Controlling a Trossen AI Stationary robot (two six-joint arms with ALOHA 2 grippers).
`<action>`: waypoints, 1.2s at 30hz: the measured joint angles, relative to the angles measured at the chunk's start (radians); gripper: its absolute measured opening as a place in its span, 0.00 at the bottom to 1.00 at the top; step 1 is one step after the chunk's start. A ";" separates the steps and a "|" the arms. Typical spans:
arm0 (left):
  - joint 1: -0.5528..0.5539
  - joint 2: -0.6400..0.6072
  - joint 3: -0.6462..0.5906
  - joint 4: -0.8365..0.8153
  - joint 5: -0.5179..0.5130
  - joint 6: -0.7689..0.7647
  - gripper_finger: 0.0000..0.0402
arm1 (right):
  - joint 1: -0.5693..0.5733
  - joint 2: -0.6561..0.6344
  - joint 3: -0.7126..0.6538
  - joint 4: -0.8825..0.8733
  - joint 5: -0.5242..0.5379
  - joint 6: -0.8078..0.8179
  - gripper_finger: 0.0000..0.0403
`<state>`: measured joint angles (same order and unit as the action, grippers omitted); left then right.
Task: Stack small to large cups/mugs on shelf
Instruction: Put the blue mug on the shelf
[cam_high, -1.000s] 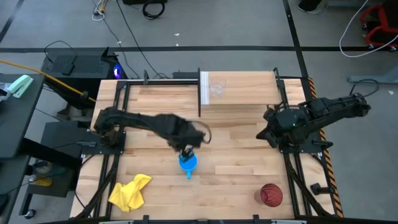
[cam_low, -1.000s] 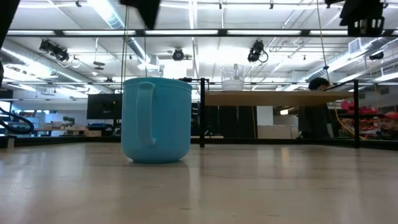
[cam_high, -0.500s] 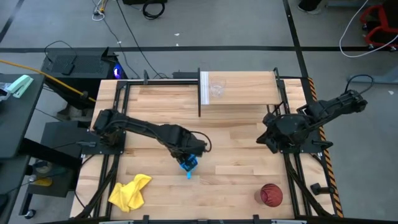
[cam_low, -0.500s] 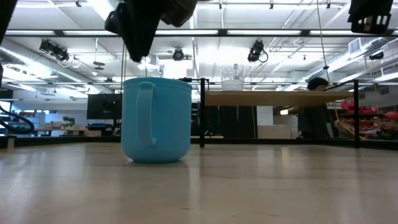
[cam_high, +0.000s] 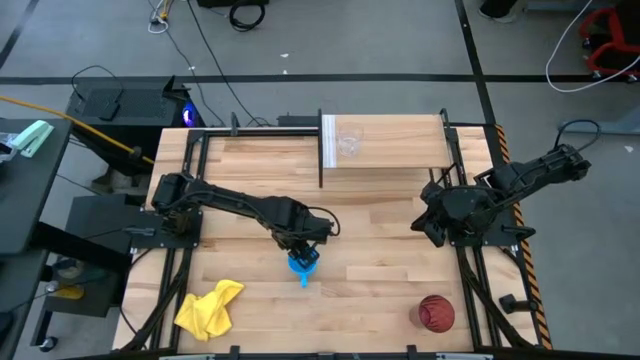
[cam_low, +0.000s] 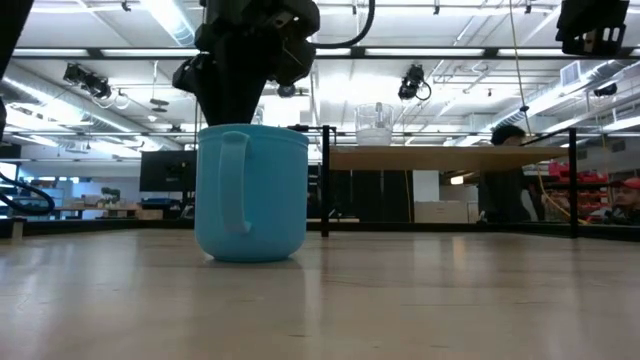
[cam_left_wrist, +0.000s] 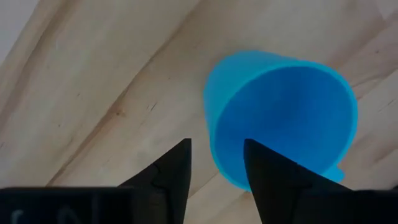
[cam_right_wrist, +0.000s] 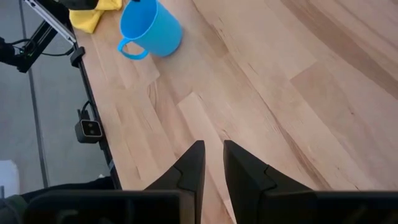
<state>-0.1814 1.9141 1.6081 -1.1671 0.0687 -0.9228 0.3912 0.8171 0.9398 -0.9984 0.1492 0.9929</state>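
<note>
The bright blue plastic mug with a handle (cam_high: 302, 264) stands upright on the wooden plank tabletop (cam_high: 380, 250), toward its front centre. The left gripper (cam_left_wrist: 216, 163) hangs directly over the mug — fingers parted, one finger (cam_left_wrist: 264, 168) over the mug's mouth and the other outside the wall, nothing clamped. In the low view the gripper sits just above the rim.

The small clear plastic cup (cam_high: 347, 140) rests on the light wooden shelf board (cam_high: 400, 150) at the back, near its white end panel (cam_high: 327, 142). The dark red tumbler (cam_high: 435, 313) stands at the front right, well apart from the mug. A crumpled yellow cloth (cam_high: 208, 308) lies front left.

The right gripper (cam_right_wrist: 213, 163) waits at the right side above bare tabletop, fingers narrowly parted, holding nothing.
</note>
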 joint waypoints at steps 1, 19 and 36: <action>0.001 0.000 -0.003 0.001 0.000 0.000 0.39 | 0.000 0.000 0.000 0.000 0.001 0.000 0.16; 0.040 0.003 -0.058 0.240 0.009 -0.015 0.21 | 0.000 0.003 0.000 0.001 0.008 0.003 0.16; 0.146 0.003 -0.058 0.484 0.007 0.034 0.02 | 0.000 0.077 0.000 0.002 0.008 -0.002 0.16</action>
<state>-0.0353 1.9171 1.5501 -0.6834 0.0753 -0.8889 0.3908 0.8937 0.9398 -0.9960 0.1570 0.9906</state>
